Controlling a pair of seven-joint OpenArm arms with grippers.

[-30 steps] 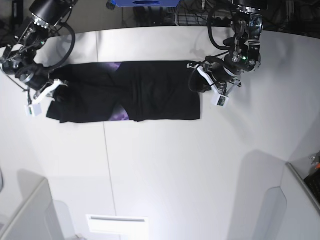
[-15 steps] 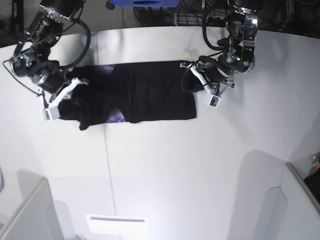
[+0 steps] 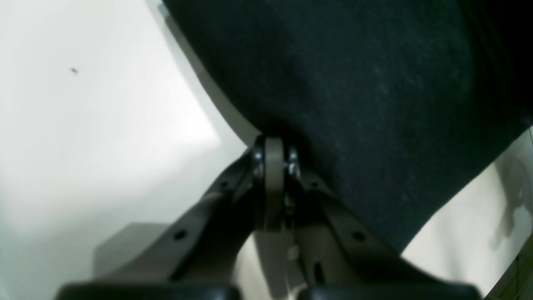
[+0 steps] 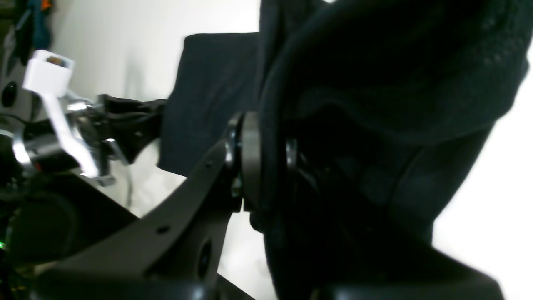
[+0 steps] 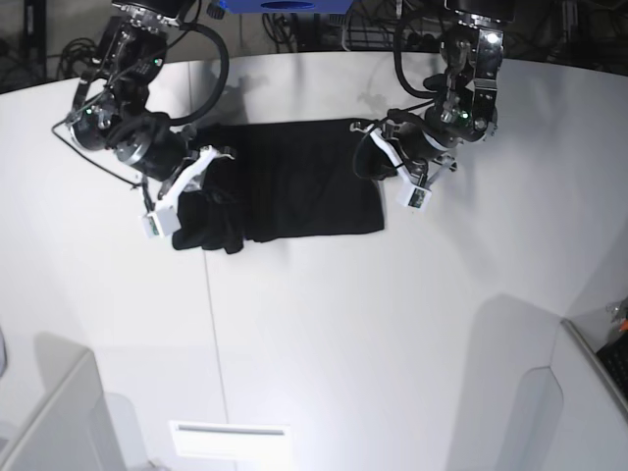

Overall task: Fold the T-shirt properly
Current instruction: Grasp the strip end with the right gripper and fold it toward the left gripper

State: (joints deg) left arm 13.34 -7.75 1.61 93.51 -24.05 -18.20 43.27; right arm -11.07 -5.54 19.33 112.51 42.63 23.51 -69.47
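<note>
The black T-shirt [image 5: 294, 186] lies on the white table, folded into a band with its plain black side up; no print shows. My right gripper [image 5: 201, 186], on the left of the base view, is shut on the shirt's left end and holds it lifted and bunched over the rest; the right wrist view shows cloth [image 4: 374, 83] pinched between the jaws. My left gripper [image 5: 378, 162], on the right of the base view, is shut on the shirt's right edge, and the left wrist view shows the cloth [image 3: 354, 83] clamped at the fingertips.
The white table [image 5: 373, 324] has a seam running down its left half. A blue object [image 5: 280, 6] sits beyond the far edge. White panels stand at the bottom left [image 5: 49, 422] and bottom right [image 5: 520, 392].
My right gripper has carried the shirt's left end to the right, over the shirt; the purple print is now covered. The left gripper has shifted slightly left, and the shirt looks shorter.
</note>
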